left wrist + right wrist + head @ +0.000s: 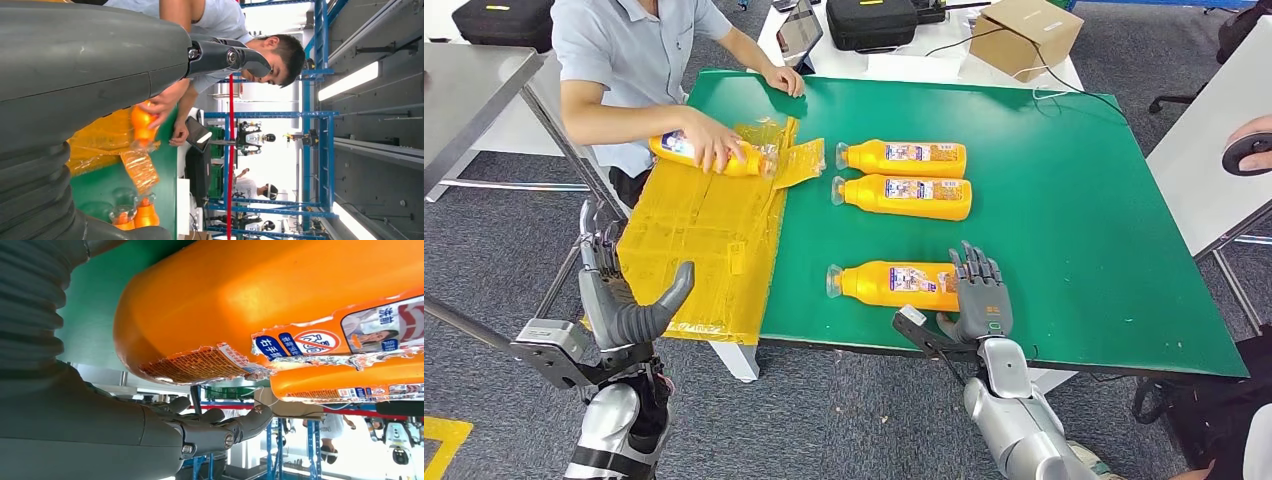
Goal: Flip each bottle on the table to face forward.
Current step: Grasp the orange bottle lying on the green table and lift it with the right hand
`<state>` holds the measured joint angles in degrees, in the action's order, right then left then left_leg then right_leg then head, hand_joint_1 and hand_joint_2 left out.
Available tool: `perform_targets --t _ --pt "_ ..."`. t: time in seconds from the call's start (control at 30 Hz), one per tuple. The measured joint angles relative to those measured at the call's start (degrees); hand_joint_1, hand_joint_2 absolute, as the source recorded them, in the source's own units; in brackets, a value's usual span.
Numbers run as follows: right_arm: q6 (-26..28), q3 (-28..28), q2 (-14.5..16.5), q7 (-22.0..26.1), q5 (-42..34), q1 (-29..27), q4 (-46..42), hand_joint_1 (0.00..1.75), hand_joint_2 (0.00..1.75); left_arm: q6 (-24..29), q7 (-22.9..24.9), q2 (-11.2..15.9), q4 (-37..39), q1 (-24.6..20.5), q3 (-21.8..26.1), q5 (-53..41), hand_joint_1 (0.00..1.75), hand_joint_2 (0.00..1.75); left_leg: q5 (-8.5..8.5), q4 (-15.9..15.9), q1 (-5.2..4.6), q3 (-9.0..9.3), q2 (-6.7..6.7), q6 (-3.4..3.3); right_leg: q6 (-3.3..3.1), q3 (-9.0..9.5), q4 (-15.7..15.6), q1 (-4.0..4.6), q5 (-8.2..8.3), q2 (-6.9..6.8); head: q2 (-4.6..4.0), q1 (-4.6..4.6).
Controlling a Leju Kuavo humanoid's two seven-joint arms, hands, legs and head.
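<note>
My right hand (981, 293) stands upright at the near edge of the green table (1064, 200), fingers (977, 268) spread and pointing up, holding nothing. It sits just past the base end of the nearest bottle (894, 284), which lies on its side with its clear cap pointing toward my left. In the right wrist view that same bottle's orange body (260, 295) looms close, its torn label (300, 347) showing, and the fingers (220, 427) stretch out beneath it; I cannot tell whether the palm touches the bottle.

My left hand (629, 300) hangs off the table's left end, beside the yellow taped sheet (704, 240), fingers apart and empty.

Further out, two more bottles lie side by side near the table's middle, one (906, 157) behind the other (904, 196), both with caps toward my left and labels up. A fourth bottle (709, 155) lies on the yellow sheet under a person's hand (714, 140); the person's other hand (786, 80) rests on the table's far edge. In the left wrist view, that person's hand (160, 105) is on the orange bottle (141, 125).

Beyond the table stand a cardboard box (1024, 35) and a black case (874, 20).
</note>
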<state>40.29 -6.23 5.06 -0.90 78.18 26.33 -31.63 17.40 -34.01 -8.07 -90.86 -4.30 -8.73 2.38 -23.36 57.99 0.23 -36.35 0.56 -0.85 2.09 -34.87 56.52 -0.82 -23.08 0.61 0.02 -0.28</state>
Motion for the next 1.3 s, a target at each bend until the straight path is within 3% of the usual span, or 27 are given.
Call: perform_targets --t 0.37,0.4,0.53,0.57,0.9,1.07,1.2,1.3 --pt "-1.1 0.2 -0.6 1.7 -3.8 1.1 2.2 0.0 1.75 -0.6 0.5 0.0 0.0 -0.1 -0.6 -0.2 0.0 1.75 0.01 0.0 0.0 0.04 0.0 -0.01 0.0 0.03 0.0 0.0 0.0 0.0 0.0 0.0" --pt "-1.8 0.4 -0.8 2.9 -5.3 1.5 2.6 0.09 1.75 -0.9 0.6 0.0 0.0 -0.2 -0.8 -0.1 0.0 1.75 0.01 0.0 0.0 0.04 0.01 -0.01 0.0 0.03 0.0 -0.01 0.0 0.0 0.0 0.0" --pt "-5.4 1.4 -1.6 7.0 -8.8 3.2 4.6 1.66 1.75 -2.6 1.3 0.0 0.4 -1.2 -1.5 1.3 0.0 1.75 0.01 0.0 0.0 0.04 0.0 -0.02 0.01 0.04 0.0 -0.02 0.02 0.0 0.0 0.01" --pt "-6.3 1.5 -1.7 7.4 -9.0 3.6 5.1 1.71 1.75 -3.0 1.4 0.0 0.7 -1.6 -1.7 1.6 0.0 1.75 0.02 0.0 0.0 0.04 -0.01 -0.02 0.01 0.04 0.0 -0.02 0.03 0.0 0.0 0.01" --pt "-19.5 1.6 -3.2 7.3 -10.7 8.7 9.4 1.75 1.75 -6.1 3.1 0.0 5.1 -6.2 -4.7 4.2 0.0 1.75 0.0 0.0 0.0 0.41 -0.08 -0.02 0.02 0.32 -0.1 -0.01 0.04 0.02 0.0 0.0" --pt "-23.2 2.2 -3.8 8.0 -12.3 10.0 10.5 1.75 1.75 -6.6 3.7 0.0 7.2 -7.6 -5.7 4.5 0.0 1.75 0.0 0.0 0.0 0.55 -0.02 -0.03 0.02 0.52 -0.1 0.0 0.04 0.0 0.0 0.0" --pt "-25.5 2.9 -3.9 9.9 -14.1 10.6 10.8 1.75 1.75 -7.2 4.2 0.0 8.3 -8.4 -6.3 5.0 0.0 1.75 0.0 0.0 0.0 0.64 -0.02 -0.03 0.02 0.62 -0.1 -0.01 0.04 0.01 0.0 0.01" --pt "-26.3 4.2 -3.9 14.2 -18.0 10.6 10.8 1.75 1.75 -7.5 4.4 0.0 8.9 -8.8 -6.6 5.4 0.0 1.75 0.0 0.0 0.0 0.63 -0.02 -0.03 0.02 0.65 -0.1 -0.01 0.04 0.01 0.0 0.01"
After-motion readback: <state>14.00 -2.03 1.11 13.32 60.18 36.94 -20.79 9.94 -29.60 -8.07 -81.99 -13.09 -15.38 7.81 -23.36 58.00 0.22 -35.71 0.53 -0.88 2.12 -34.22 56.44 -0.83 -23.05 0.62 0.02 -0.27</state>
